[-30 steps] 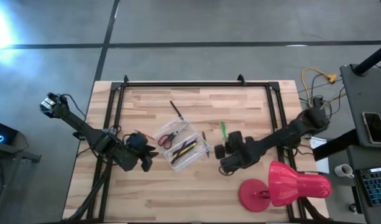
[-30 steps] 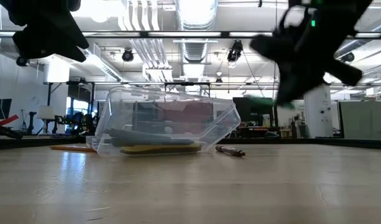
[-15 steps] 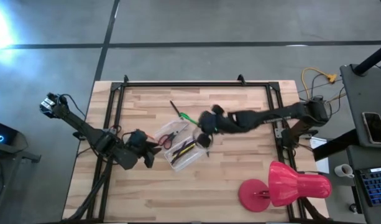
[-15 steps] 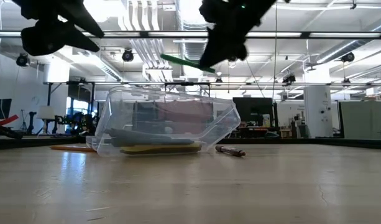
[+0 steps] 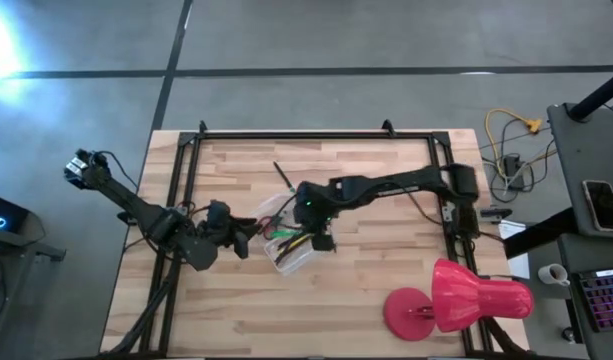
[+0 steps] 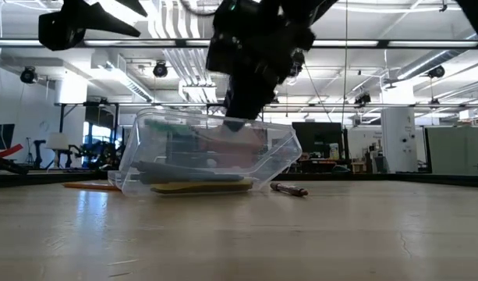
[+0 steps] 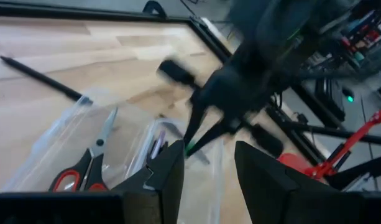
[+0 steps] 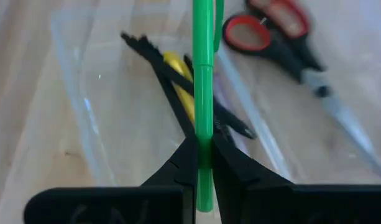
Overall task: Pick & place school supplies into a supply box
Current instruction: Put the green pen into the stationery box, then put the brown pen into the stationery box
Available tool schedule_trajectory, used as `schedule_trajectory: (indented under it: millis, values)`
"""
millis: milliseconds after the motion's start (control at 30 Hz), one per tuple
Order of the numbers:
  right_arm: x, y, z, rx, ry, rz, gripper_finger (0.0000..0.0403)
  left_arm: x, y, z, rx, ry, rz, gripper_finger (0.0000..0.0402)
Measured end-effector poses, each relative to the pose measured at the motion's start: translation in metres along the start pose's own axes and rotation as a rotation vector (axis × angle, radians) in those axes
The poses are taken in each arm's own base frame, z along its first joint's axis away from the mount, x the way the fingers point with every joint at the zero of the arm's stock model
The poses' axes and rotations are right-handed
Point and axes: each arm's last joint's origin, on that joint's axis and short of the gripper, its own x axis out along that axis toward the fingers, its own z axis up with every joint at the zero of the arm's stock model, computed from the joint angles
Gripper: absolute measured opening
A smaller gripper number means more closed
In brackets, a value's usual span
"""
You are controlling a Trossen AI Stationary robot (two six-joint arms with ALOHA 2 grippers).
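The clear supply box (image 5: pixel 298 247) (image 6: pixel 207 156) sits mid-table, with a yellow pen (image 8: pixel 178 81) and dark pens (image 8: pixel 165 68) lying on its floor. Red-handled scissors (image 8: pixel 278 34) (image 7: pixel 84 171) lie flat inside the box. My right gripper (image 5: pixel 308 212) (image 6: pixel 237 119) hangs over the box, shut on a green pen (image 8: pixel 203 93) (image 5: pixel 284 234). My left gripper (image 5: pixel 250 240) (image 7: pixel 206 168) is open and held above the table at the box's left side. A long black pen (image 5: pixel 283 176) lies on the table beyond the box. My right gripper pinches the green pen near one end (image 8: pixel 203 144) between its two fingertips (image 8: pixel 230 163), coming down at a slant from the table's right. The pen runs forward past the fingers, and its long free part (image 8: pixel 203 56) stands over the box's inside, above the pens there.
A big pink-red lamp (image 5: pixel 456 300) lies near the table's right near corner. A short dark pen (image 6: pixel 289 189) rests on the wood just right of the box. A black frame rail (image 5: pixel 296 135) runs along the far edge. Bare wood lies along the near side.
My right gripper has swung from the table's right side leftward, carrying the green pen high, and has come down over the supply box. My left gripper has risen a little at the box's left side. The box and scissors have stayed put.
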Motion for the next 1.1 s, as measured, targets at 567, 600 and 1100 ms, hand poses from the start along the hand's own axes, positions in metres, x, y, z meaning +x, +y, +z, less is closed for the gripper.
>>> schedule_trajectory:
  millis: [567, 600, 1100]
  values:
    - [0.024, 0.015, -0.005, -0.032, 0.191, 0.065, 0.0079, -0.001, -0.001, 0.001, 0.032, -0.008, 0.000, 0.0127]
    - [0.024, 0.015, -0.005, -0.024, 0.193, 0.054, 0.0087, -0.001, -0.001, 0.001, 0.033, -0.008, 0.000, 0.0127]
    - [-0.032, 0.016, 0.014, 0.180, 0.046, -0.311, 0.0143, -0.001, 0.000, 0.001, 0.048, -0.004, 0.010, 0.0127]
